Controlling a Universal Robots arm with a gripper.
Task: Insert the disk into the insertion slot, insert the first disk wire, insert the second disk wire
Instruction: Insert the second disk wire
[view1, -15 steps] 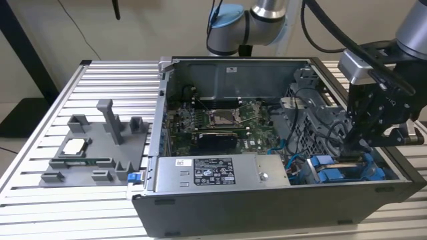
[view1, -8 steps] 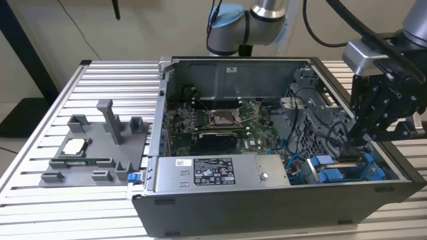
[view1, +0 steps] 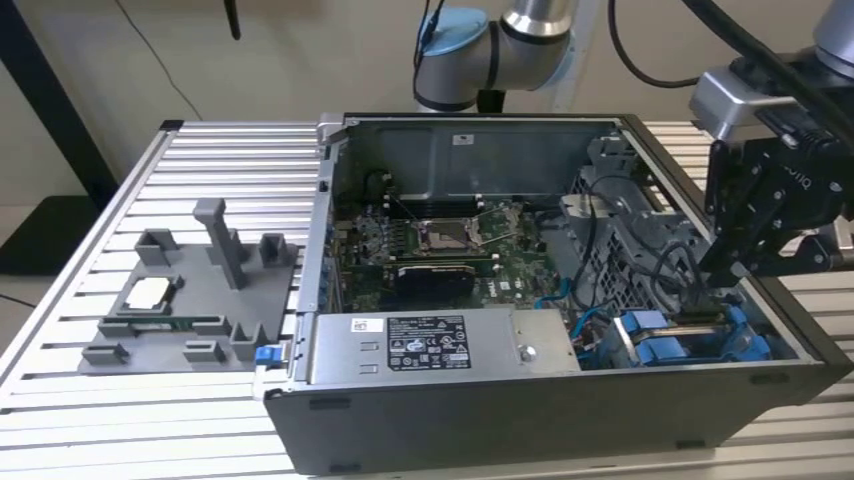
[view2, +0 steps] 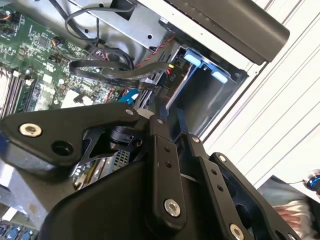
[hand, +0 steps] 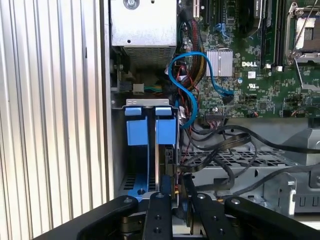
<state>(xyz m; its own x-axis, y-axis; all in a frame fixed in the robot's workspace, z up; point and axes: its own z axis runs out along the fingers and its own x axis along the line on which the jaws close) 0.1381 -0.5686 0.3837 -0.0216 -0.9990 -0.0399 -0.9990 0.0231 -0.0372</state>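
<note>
Gripper (hand: 176, 197) pinches narrow on a wire plug at the disk (hand: 160, 165); we judge wire insertion underway, needing straight alignment.

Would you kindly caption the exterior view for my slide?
Gripper lowered beside the blue-framed disk in the open computer case.

My hand (view1: 721, 285) reaches into the case; its fingertips sit behind cables in the exterior view, so I can't tell what they touch. In both wrist views the tips are visible. The disk (hand: 165, 165) shows edge-on in the first wrist view, its lower end hidden behind my fingers (hand: 161, 212). The insertion slot (view1: 694, 340) is mostly covered by blue rails and the case wall. The motherboard (hand: 260, 60) is cut off by the frame edge. A blurred person's hand (view2: 295, 212) sits at the second wrist view's corner, cropped.
</note>
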